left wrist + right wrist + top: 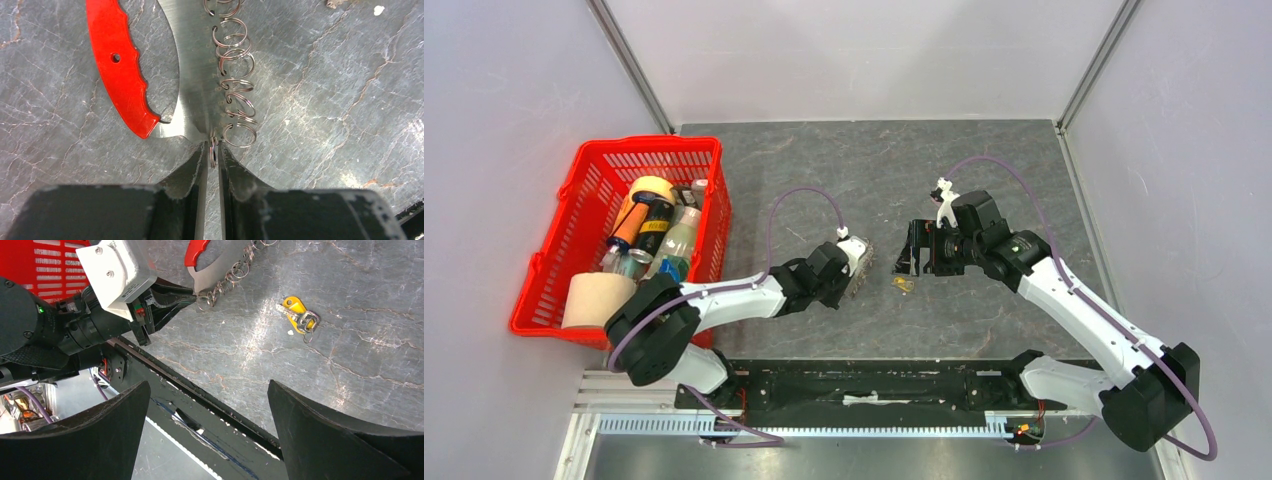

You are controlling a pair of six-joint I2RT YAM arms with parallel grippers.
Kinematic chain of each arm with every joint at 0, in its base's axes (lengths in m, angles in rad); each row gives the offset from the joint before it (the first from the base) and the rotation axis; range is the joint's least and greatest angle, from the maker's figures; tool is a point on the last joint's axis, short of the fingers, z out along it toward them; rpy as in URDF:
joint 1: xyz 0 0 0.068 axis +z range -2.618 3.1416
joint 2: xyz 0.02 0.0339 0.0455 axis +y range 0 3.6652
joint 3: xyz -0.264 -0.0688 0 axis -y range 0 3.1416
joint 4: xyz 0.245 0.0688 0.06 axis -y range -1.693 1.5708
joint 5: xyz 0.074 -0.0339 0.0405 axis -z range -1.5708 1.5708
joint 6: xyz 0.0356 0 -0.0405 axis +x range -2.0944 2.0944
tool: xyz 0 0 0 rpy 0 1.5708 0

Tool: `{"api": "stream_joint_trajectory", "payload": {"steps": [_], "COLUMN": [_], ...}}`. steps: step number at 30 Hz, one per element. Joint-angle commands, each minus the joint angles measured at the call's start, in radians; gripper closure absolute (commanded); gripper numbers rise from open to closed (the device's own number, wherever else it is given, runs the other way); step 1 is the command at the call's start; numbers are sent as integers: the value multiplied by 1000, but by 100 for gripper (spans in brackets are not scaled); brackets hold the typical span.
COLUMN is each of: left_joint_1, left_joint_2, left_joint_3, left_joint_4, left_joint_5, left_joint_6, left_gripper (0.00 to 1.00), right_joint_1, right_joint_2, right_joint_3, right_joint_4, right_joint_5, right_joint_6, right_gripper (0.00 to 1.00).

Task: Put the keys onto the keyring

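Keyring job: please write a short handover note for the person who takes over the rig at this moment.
Left gripper: nearly shut on the keyring, the red-handled metal piece with a row of split rings, its end ring between the fingers, not yet pinched.
Right gripper: open, holding nothing.
Keys, one yellow-headed: lying on the table near the right gripper, untouched.
Done: left fingers placed around the keyring's end ring.
Left: grip the keyring, pick up the keys and thread them onto a ring.

Left gripper [213,155] nearly shut around small split ring [213,142] at end of keyring [120,70]: red curved grip, steel plate, ring row [234,75]. Grey counter [340,100] behind.
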State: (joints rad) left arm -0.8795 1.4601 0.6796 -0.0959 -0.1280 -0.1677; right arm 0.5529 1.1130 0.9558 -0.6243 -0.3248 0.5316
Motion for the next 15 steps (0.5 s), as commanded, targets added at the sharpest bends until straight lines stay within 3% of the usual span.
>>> {"api": "stream_joint_trajectory", "payload": {"steps": [1,8,15], "left_joint_1": [-6,-6,-6], "left_joint_2": [-42,-41,-44], "left_joint_3": [-10,-13,-14], "left_joint_4": [17,13,4], "left_joint_5": [7,2,-11], "left_joint_6": [-21,-24,-29], "left_gripper": [82,82,76], "right_joint_1": [5,5,5], "right_joint_2": [-18,-24,-33], "right_joint_3": [8,1,-1], "right_joint_4": [24,20,15], "right_joint_5": [-7,-11,-8], "right_joint_6": [5,5,3], "right_gripper": [4,5,5]}}
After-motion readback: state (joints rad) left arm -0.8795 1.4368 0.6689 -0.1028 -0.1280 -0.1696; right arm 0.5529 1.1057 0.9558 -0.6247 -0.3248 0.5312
